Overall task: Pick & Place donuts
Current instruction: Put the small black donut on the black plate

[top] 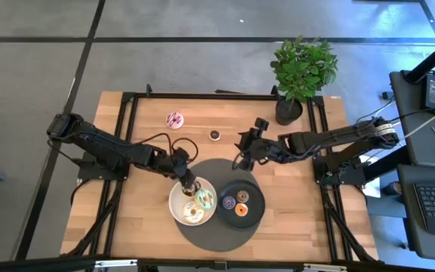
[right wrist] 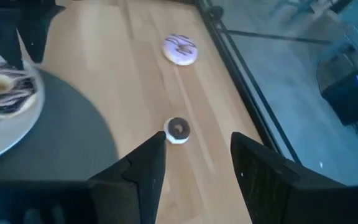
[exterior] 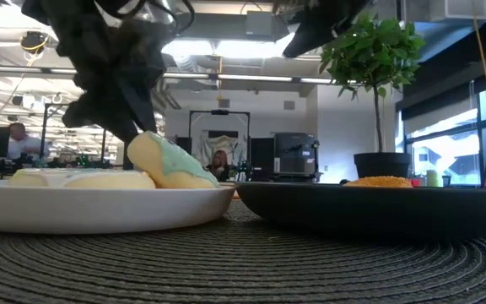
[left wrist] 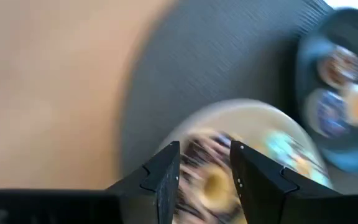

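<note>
A white plate [top: 175, 210] holds a green-iced donut [top: 205, 199], a cream one [top: 192, 214] and a chocolate-sprinkled one [right wrist: 2, 90]. My left gripper [left wrist: 205, 155] is open above the sprinkled donut [left wrist: 207, 171], a finger on either side. The black plate [top: 257, 215] carries orange [top: 242, 211], purple [top: 229, 202] and brown [top: 242, 196] minis. A pink donut [top: 174, 119] and a dark mini [right wrist: 178, 129] lie on the bare wood. My right gripper [right wrist: 197, 146] is open and hovers near the dark mini, over the mat's far edge [top: 240, 160]. My left gripper comes down from above with its fingers [left wrist: 166, 177] on either side of the chocolate-sprinkled donut. I cannot tell whether they touch it. The donut lies flat on the far-left part of the white plate [right wrist: 17, 134].
Both plates sit on a round grey mat [top: 221, 236]. A potted plant [top: 302, 72] stands at the table's far right corner. Black frame rails [top: 127, 121] run along the table's sides. Bare wood lies open at the far left. People [exterior: 15, 139] show in the room behind.
</note>
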Controlling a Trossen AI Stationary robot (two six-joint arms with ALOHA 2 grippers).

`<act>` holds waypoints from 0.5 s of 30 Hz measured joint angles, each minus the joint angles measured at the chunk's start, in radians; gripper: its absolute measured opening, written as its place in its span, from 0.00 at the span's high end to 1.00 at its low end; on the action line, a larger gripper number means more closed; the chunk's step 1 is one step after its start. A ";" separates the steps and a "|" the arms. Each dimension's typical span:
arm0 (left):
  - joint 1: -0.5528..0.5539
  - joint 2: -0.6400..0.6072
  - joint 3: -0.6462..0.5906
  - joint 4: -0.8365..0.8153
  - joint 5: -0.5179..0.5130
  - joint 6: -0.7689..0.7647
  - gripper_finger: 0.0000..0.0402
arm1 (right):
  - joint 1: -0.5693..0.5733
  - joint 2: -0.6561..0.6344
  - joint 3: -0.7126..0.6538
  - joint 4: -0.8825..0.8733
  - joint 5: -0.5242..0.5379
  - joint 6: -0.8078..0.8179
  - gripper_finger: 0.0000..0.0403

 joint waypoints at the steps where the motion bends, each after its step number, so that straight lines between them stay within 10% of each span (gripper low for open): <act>1: 0.010 -0.005 0.000 -0.019 -0.032 0.024 0.66 | -0.013 0.011 0.000 -0.002 0.001 0.000 0.55; 8: 0.056 -0.013 0.000 0.026 -0.255 0.206 0.66 | -0.144 0.147 0.000 0.099 -0.028 0.015 0.55; 15: 0.074 -0.013 0.000 0.098 -0.343 0.330 0.66 | -0.308 0.296 0.000 0.301 -0.336 -0.039 0.55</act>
